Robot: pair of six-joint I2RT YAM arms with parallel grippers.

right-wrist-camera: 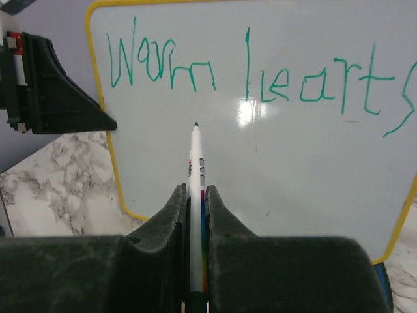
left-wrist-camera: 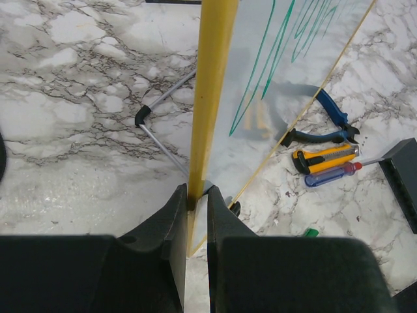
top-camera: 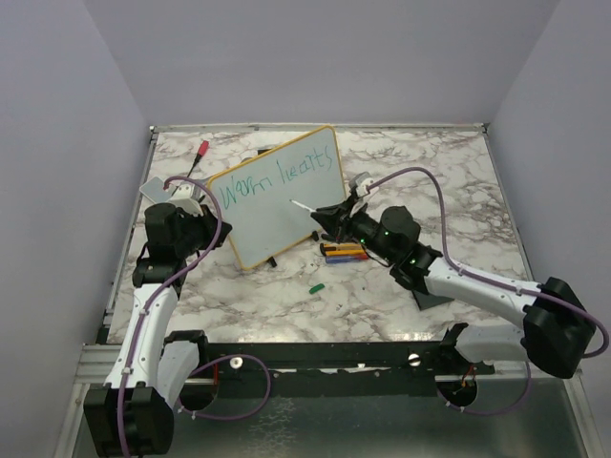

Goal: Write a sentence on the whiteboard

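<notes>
Whiteboard: sentence reads "Warm hearts", likely unfinished; left hand clamps frame, right hand grips marker, tip ahead below the words.

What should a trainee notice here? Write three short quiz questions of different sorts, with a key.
1. True or false: the left end effector is shut on the whiteboard's yellow frame.
2. What does the sentence read so far? A) Warm hearts B) Warm hearts connect C) Cold hands
3. Fill in: the right end effector holds a white ___ pointed at the board.
Key: 1 true; 2 A; 3 marker.
</notes>
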